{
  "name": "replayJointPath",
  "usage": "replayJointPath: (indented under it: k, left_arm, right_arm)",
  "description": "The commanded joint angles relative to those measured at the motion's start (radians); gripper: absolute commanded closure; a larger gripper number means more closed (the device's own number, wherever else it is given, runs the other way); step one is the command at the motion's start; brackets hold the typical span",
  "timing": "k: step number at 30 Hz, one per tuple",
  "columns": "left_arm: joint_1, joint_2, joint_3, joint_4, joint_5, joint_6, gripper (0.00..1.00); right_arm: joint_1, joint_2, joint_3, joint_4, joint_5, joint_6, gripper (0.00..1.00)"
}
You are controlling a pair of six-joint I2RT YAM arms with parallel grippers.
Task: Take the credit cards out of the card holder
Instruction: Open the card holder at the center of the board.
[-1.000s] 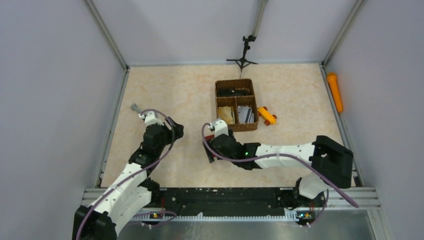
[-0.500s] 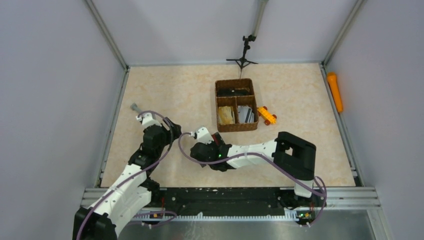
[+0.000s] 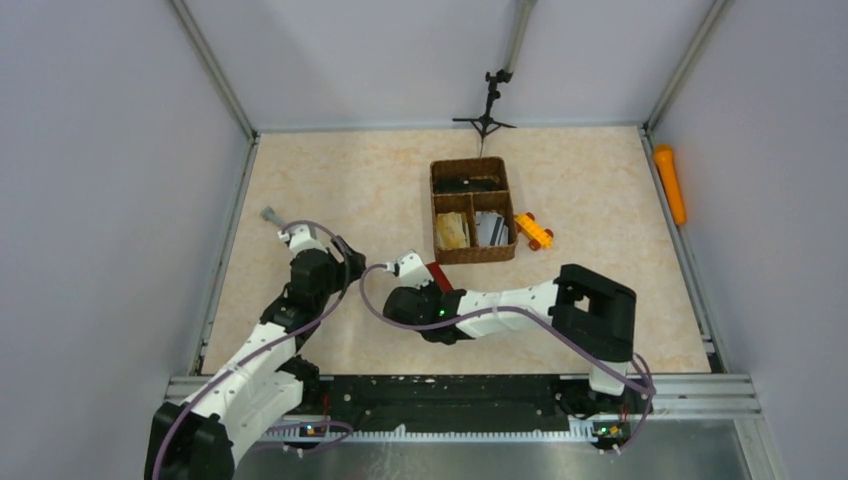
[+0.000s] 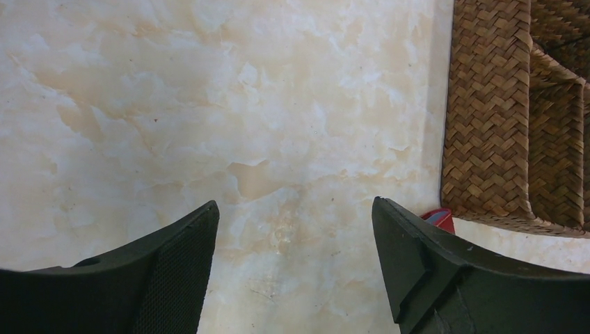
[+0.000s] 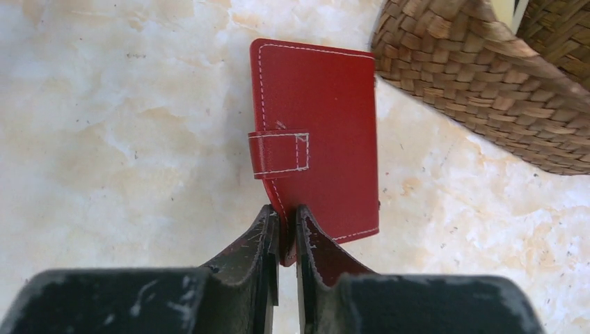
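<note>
Pale marbled bench (image 3: pixel 340 190), cut off at every edge in both wrist views. Toward its far side a woven basket (image 3: pixel 472 208), only one wall caught by the left wrist camera and one corner by the right. Low over the bench, the right gripper (image 5: pixel 284 217), jaws pinched shut on the near edge of the red holder (image 5: pixel 316 132), lying closed with its strap across the left edge, just beside the basket's near left corner. From above, mostly hidden under the wrist. Further left, the left gripper (image 4: pixel 296 223), jaws wide apart above the bench, a red corner of the holder peeking past the right finger. Perhaps greyish cards (image 3: pixel 489 228) in the basket's near right compartment, too small to be sure. Against a second ago: right elbow drawn in leftward, wrist further left; left arm barely shifted.
</note>
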Motion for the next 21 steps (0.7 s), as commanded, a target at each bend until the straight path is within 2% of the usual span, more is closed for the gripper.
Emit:
replayJointPath:
  k: [1,4,6,9,12,16,18,20,21]
  left_arm:
    - [0.003,0.024,0.016,0.055,0.027,0.013,0.16]
    - [0.003,0.049,0.020,0.070,0.057,0.018,0.16]
    - [0.003,0.070,0.024,0.082,0.087,0.025,0.16]
    - [0.004,0.111,0.035,0.104,0.171,0.055,0.16]
    - [0.003,0.166,0.062,0.108,0.286,0.090,0.16]
    - [0.003,0.238,0.075,0.155,0.422,0.107,0.19]
    - [0.003,0.270,0.078,0.183,0.482,0.109,0.20]
    - [0.003,0.297,0.080,0.210,0.538,0.113,0.21]
    - [0.002,0.308,0.082,0.221,0.559,0.113,0.21]
  right_arm:
    - [0.004,-0.152,-0.079,0.076,-0.051,0.017,0.93]
    - [-0.024,-0.242,-0.149,0.135,-0.115,0.039,0.99]
    - [-0.058,-0.314,-0.210,0.191,-0.190,0.068,1.00]
    - [-0.142,-0.449,-0.352,0.349,-0.398,0.128,1.00]
    - [-0.251,-0.586,-0.517,0.575,-0.596,0.221,1.00]
    - [-0.404,-0.653,-0.678,0.709,-0.795,0.337,0.99]
    - [-0.468,-0.653,-0.741,0.758,-0.874,0.386,0.87]
    - [-0.514,-0.644,-0.799,0.815,-0.932,0.424,0.67]
    - [-0.530,-0.642,-0.822,0.830,-0.945,0.436,0.61]
